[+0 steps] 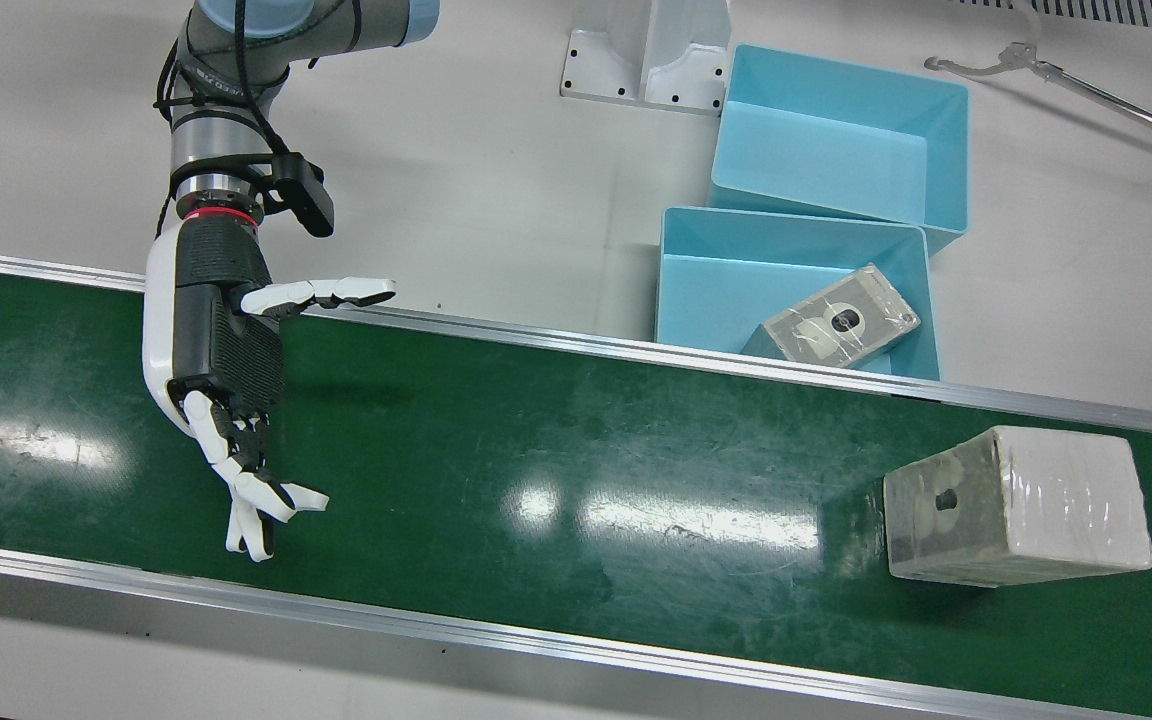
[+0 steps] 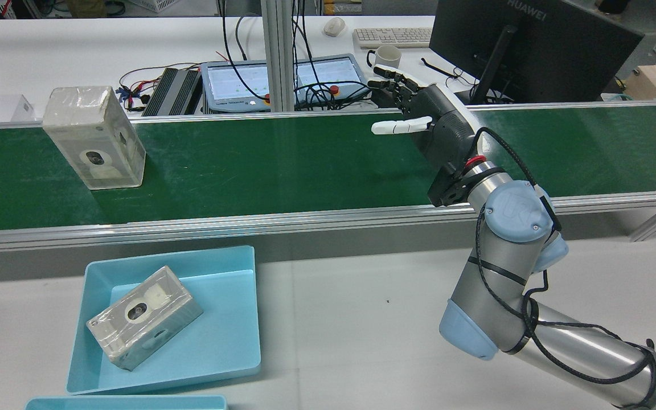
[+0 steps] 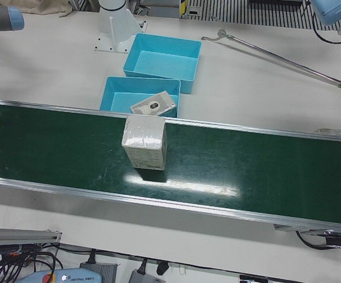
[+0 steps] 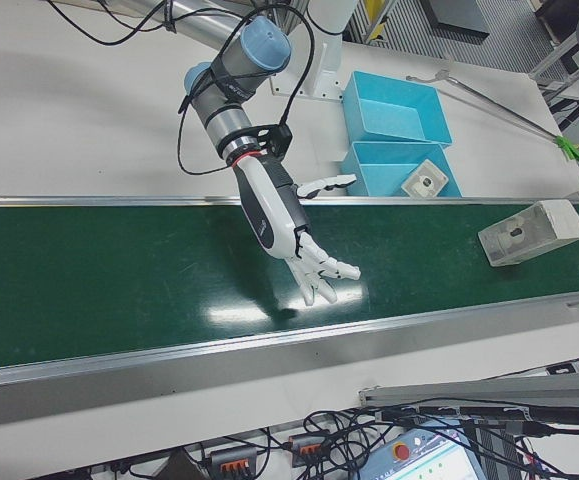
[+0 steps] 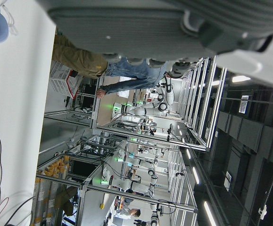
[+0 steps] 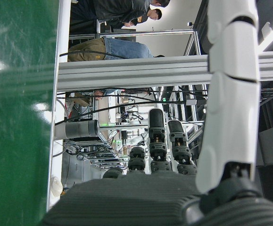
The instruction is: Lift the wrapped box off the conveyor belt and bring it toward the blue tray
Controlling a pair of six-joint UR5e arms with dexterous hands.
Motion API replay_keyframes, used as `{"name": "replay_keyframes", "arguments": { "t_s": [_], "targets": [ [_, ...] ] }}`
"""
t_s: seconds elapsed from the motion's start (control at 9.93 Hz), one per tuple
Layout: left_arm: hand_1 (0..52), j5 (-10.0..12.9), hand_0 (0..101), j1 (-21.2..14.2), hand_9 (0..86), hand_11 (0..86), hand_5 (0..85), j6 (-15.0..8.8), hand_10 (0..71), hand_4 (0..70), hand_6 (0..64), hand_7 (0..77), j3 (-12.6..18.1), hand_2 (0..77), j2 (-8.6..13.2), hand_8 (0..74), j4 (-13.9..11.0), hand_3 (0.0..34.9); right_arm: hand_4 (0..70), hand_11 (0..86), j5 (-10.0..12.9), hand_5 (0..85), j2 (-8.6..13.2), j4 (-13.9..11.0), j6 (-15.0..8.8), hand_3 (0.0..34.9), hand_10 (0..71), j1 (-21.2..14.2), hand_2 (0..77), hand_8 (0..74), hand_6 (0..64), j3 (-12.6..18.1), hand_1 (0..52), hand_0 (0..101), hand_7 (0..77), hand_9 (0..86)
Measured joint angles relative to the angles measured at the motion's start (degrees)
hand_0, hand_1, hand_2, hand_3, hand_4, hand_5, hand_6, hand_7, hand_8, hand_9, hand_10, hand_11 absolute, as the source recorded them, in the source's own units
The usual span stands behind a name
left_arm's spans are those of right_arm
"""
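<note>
The wrapped box [image 1: 1021, 505] [image 2: 93, 136] [image 3: 145, 143] [image 4: 529, 232] stands on the green conveyor belt [image 1: 536, 450], at the right end in the front view. My right hand [image 1: 226, 380] [image 2: 430, 119] [image 4: 289, 225] hovers over the belt far to the left of the box in that view, open, fingers spread, holding nothing. The nearer blue tray [image 1: 696, 270] [image 2: 220, 319] lies beside the belt and holds another wrapped box [image 1: 841, 318] [image 2: 143, 316]. My left hand [image 5: 141, 23] shows only in its own view as a grey palm edge with nothing in it.
A second blue tray [image 1: 836, 140] [image 3: 161, 56] sits behind the first, next to a white pedestal base [image 1: 646, 65]. A long reach tool [image 1: 1086, 85] [image 3: 288, 56] lies on the white table. Aluminium rails [image 1: 536, 340] border the belt. Monitors and cables [image 2: 282, 74] stand beyond it.
</note>
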Motion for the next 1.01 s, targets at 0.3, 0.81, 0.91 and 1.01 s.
{"name": "replay_keyframes", "arguments": {
  "t_s": [0.3, 0.81, 0.91, 1.01],
  "targets": [
    [0.0, 0.0, 0, 0.0, 0.0, 0.5, 1.1, 0.0, 0.5, 0.5, 0.5, 0.5, 0.0, 0.5, 0.0, 0.5, 0.0, 0.0, 15.3, 1.1, 0.1, 15.3, 0.3, 0.0, 0.0, 0.0, 0.0, -0.1, 9.3, 6.0, 10.9, -0.1, 13.1, 47, 26.7, 10.4],
    [0.0, 0.0, 0, 0.0, 0.5, 0.5, 1.1, 0.0, 0.0, 0.5, 0.5, 0.5, 0.0, 1.1, 0.0, 0.5, 0.0, 0.0, 16.4, 1.1, 0.0, 15.3, 0.4, 0.0, 0.0, 0.0, 0.0, -0.1, 8.2, 6.0, 10.9, -0.1, 12.0, 47, 26.7, 10.4],
    [0.0, 0.0, 0, 0.0, 0.5, 0.5, 1.1, 0.0, 0.0, 0.5, 0.5, 0.5, 0.0, 1.1, 0.0, 0.5, 0.0, 0.0, 16.4, 1.1, 0.0, 15.3, 0.4, -0.1, 0.0, 0.0, 0.0, -0.1, 8.2, 6.0, 10.9, -0.1, 12.0, 47, 26.7, 10.4],
    [0.0, 0.0, 0, 0.0, 0.5, 0.5, 1.1, 0.0, 0.5, 0.0, 0.5, 0.5, 0.0, 0.5, 0.0, 0.5, 0.0, 0.0, 16.4, 1.1, 0.0, 15.3, 0.4, 0.0, 0.0, 0.0, 0.0, -0.1, 8.2, 6.0, 10.9, -0.1, 12.0, 47, 26.7, 10.4]
  ]
}}
